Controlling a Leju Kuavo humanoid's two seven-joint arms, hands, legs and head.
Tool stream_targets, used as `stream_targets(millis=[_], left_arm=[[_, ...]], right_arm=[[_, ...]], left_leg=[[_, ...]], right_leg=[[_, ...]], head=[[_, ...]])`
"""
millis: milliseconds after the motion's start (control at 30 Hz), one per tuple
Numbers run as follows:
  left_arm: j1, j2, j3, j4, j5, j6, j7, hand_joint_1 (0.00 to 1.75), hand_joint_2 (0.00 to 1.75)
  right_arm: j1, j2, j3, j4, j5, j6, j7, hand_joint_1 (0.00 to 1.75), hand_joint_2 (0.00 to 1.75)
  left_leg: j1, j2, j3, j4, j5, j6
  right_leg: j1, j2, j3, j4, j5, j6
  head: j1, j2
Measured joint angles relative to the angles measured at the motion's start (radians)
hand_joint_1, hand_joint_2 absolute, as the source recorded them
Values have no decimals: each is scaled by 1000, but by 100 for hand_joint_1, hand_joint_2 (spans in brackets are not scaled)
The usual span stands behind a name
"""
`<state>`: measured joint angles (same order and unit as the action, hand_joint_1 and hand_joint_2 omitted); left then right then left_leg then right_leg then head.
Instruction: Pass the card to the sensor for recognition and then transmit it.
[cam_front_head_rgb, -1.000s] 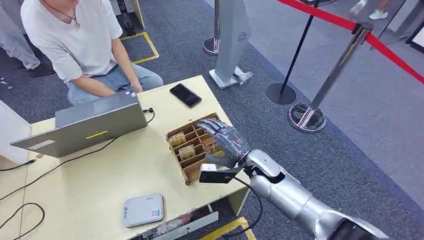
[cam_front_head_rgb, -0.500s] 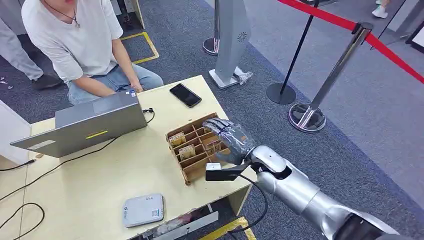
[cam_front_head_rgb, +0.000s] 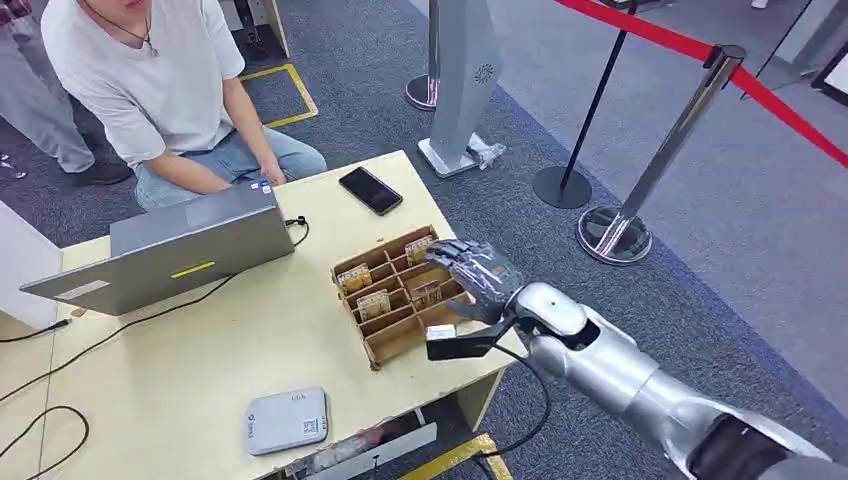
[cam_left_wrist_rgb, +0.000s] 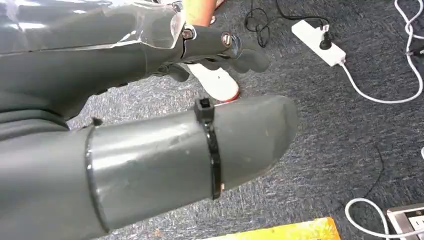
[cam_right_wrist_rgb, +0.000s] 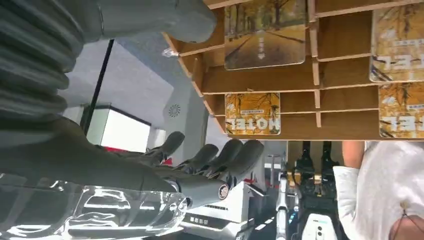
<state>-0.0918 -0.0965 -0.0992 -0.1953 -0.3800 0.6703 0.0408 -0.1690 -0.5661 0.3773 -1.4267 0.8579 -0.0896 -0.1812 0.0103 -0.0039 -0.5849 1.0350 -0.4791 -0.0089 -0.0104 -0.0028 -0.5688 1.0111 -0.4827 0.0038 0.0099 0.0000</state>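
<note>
Cards (cam_front_head_rgb: 374, 302) stand upright on edge in the compartments of a wooden divider box (cam_front_head_rgb: 392, 340) near the right edge of our table (cam_front_head_rgb: 200, 380). From the right wrist view we read "HOTEL" on their yellow, tree-printed faces (cam_right_wrist_rgb: 252, 113), and each card's long axis runs along its slot, across the box. Our right hand (cam_front_head_rgb: 473, 278) hovers over the far right part of the box, fingers (cam_right_wrist_rgb: 230, 152) spread and gently curled, holding nothing; we cannot tell whether the fingertips touch a card. Our left hand (cam_left_wrist_rgb: 150, 150) hangs over grey carpet beside a white power strip (cam_left_wrist_rgb: 319, 42), with its thumb and fingers apart and nothing between them. A white sensor box (cam_front_head_rgb: 287, 420) lies at the near edge of the table, well apart from the cards. A laptop (cam_front_head_rgb: 170, 250) sits at the far left, a black phone (cam_front_head_rgb: 371, 190) at the far edge, and a person (cam_front_head_rgb: 150, 80) sits behind the laptop.
</note>
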Motion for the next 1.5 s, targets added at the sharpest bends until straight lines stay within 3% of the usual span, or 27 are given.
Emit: stream_targets(millis=[467, 567, 600, 733, 967, 1100, 1167, 1500], left_arm=[[-2, 0, 0, 0, -11, -2, 0, 0, 0], [-3, 1, 0, 0, -14, -3, 0, 0, 0], [-3, 1, 0, 0, -15, -3, 0, 0, 0], [-3, 1, 0, 0, -15, -3, 0, 0, 0], [-3, 1, 2, 0, -15, -3, -1, 0, 0], [-3, 1, 3, 0, -15, -3, -1, 0, 0], [-3, 1, 3, 0, -15, -3, -2, 0, 0], [-3, 1, 11, 0, -21, 0, -2, 0, 0]], right_arm=[[-56, -17, 56, 13, -16, 30, -7, 58, 175], [-78, -17, 79, 29, -18, 36, -9, 65, 175], [-87, -17, 86, 35, -18, 37, -11, 80, 175], [-117, -16, 119, 63, -23, 39, -18, 66, 175], [-157, -13, 158, 101, -37, 41, -25, 66, 175], [-164, -12, 173, 113, -37, 41, -25, 77, 175], [-167, -11, 179, 118, -38, 41, -25, 70, 175], [-174, -8, 209, 134, -55, 32, -16, 73, 175]], left_leg=[[0, 0, 0, 0, 0, 0], [0, 0, 0, 0, 0, 0], [0, 0, 0, 0, 0, 0], [0, 0, 0, 0, 0, 0], [0, 0, 0, 0, 0, 0], [0, 0, 0, 0, 0, 0], [0, 0, 0, 0, 0, 0], [0, 0, 0, 0, 0, 0]], right_leg=[[0, 0, 0, 0, 0, 0], [0, 0, 0, 0, 0, 0], [0, 0, 0, 0, 0, 0], [0, 0, 0, 0, 0, 0], [0, 0, 0, 0, 0, 0], [0, 0, 0, 0, 0, 0], [0, 0, 0, 0, 0, 0], [0, 0, 0, 0, 0, 0]], head=[[0, 0], [0, 0], [0, 0], [0, 0], [0, 0], [0, 0], [0, 0], [0, 0]])
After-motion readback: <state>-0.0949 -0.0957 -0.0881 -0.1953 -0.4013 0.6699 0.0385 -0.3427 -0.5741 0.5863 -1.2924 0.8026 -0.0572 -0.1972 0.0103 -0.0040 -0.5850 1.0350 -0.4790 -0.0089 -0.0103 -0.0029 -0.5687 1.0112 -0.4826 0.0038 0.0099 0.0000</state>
